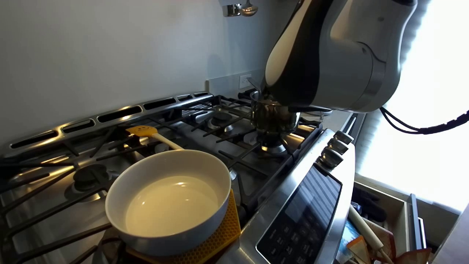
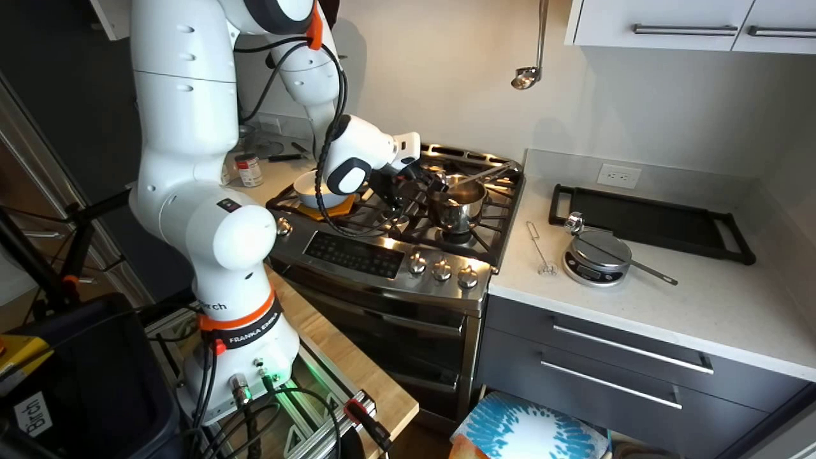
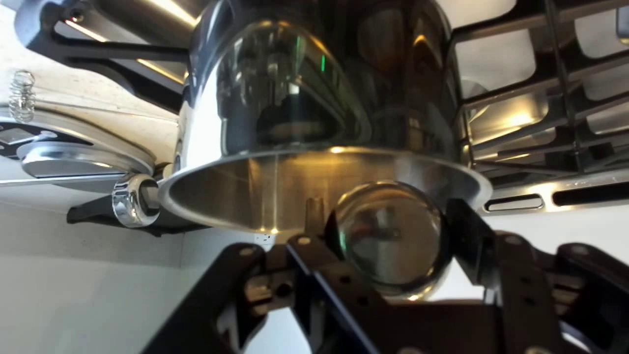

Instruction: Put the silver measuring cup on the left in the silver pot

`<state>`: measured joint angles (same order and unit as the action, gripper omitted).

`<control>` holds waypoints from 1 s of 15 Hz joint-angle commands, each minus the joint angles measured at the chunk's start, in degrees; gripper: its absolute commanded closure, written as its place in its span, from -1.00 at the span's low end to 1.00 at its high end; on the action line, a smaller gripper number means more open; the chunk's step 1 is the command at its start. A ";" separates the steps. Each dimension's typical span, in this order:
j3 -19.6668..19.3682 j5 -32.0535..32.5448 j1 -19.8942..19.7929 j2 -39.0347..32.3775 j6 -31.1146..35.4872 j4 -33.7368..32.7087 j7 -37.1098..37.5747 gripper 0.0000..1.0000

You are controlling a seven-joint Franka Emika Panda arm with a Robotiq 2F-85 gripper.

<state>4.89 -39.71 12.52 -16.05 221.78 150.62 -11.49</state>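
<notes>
The silver pot [image 2: 456, 218] stands on the front right burner. Its wall also shows in an exterior view [image 1: 271, 119] and in the inverted wrist view [image 3: 314, 118]. My gripper [image 3: 394, 223] is shut on the silver measuring cup [image 3: 390, 241], a finger at each side of its round, shiny bowl. The cup is at the pot's mouth; I cannot tell how deep it sits relative to the rim. A thin silver handle [image 2: 488, 173] extends from the pot's mouth toward the back right. My gripper also shows beside the pot [image 2: 435, 182]; the arm hides it in an exterior view.
A large cream pot [image 1: 172, 205] stands on a yellow mat [image 1: 229, 216], with a yellow spatula [image 1: 143, 131] behind it. On the right counter are a kitchen scale [image 2: 586, 273] with another metal cup [image 2: 574, 222] and handle, a whisk [image 2: 536, 239] and a black tray [image 2: 656, 217].
</notes>
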 commanded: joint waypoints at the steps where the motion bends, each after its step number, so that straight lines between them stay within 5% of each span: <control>1: -0.87 0.74 1.25 -0.88 -4.44 -0.44 0.51 0.25; 3: 0.18 -0.65 0.37 -0.75 -5.20 -0.73 -0.20 0.25; 4: 0.13 -0.72 0.28 -0.77 -5.54 -0.95 -0.14 -0.48; 5: 0.02 -1.21 0.35 -0.78 -5.82 -1.10 -0.42 -0.77; 7: -0.13 -1.62 0.22 -0.48 -6.70 -1.15 -0.55 -0.98; 12: -0.79 -7.07 1.84 0.74 -6.41 -0.40 -3.55 -1.00; 15: -0.52 -18.82 6.16 4.05 2.82 2.29 -10.15 -1.00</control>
<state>4.66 -49.07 14.33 -15.87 218.30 149.79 -16.33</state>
